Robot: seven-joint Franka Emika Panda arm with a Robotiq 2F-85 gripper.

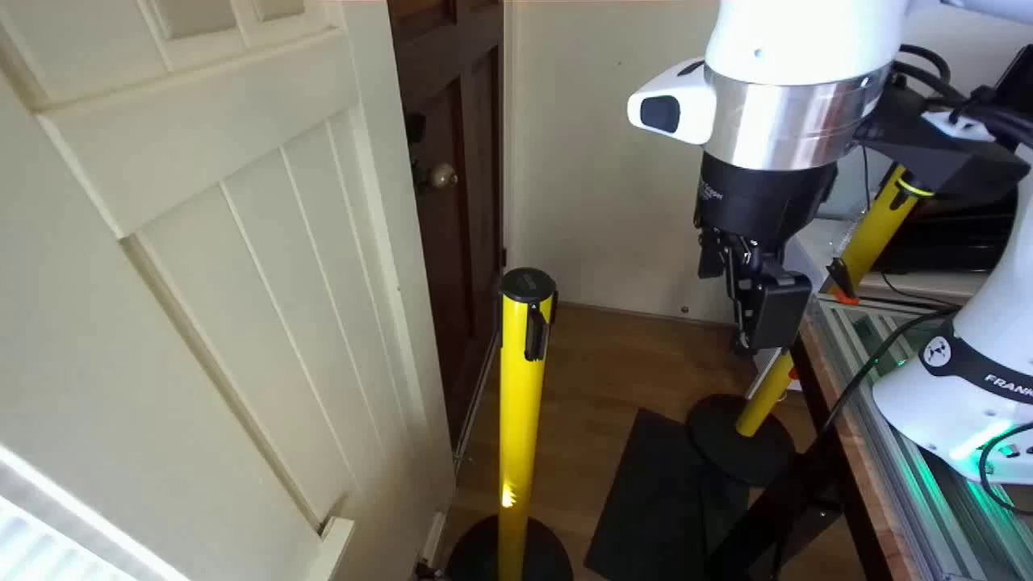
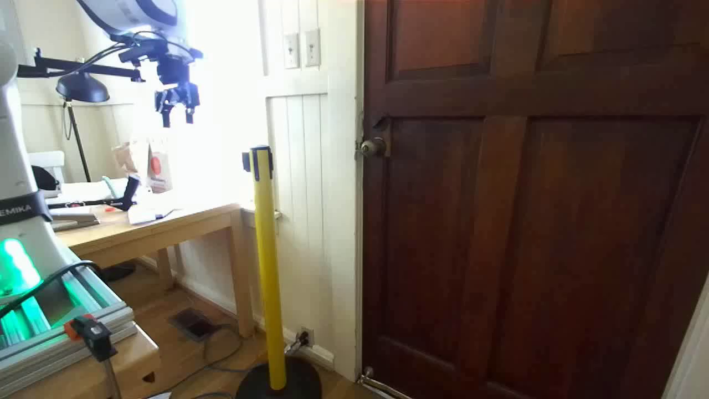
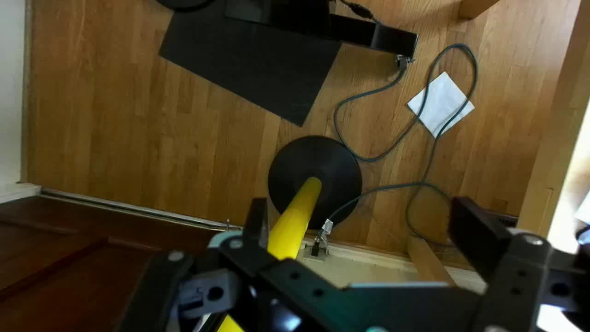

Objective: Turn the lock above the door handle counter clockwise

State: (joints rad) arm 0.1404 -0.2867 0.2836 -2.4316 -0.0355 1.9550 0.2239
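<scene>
The lock (image 2: 381,122) is a tiny dark fitting on the brown door (image 2: 432,221), just above the round door knob (image 2: 374,147). In an exterior view the lock (image 1: 415,127) shows as a dark shape above the knob (image 1: 442,175); its turning position cannot be told. My gripper (image 2: 178,117) is open and empty, pointing down in the air, well apart from the door. It also shows in an exterior view (image 1: 750,315). In the wrist view its fingers (image 3: 362,221) are wide apart with a yellow post, floor and wall beyond. The lock and knob do not show in the wrist view.
A yellow post (image 1: 523,403) with a black top stands between my gripper and the door. A second yellow post (image 1: 763,395) stands by the robot's table (image 1: 855,436). A wooden desk (image 2: 166,227) is against the wall. A cable (image 3: 387,152) lies on the floor.
</scene>
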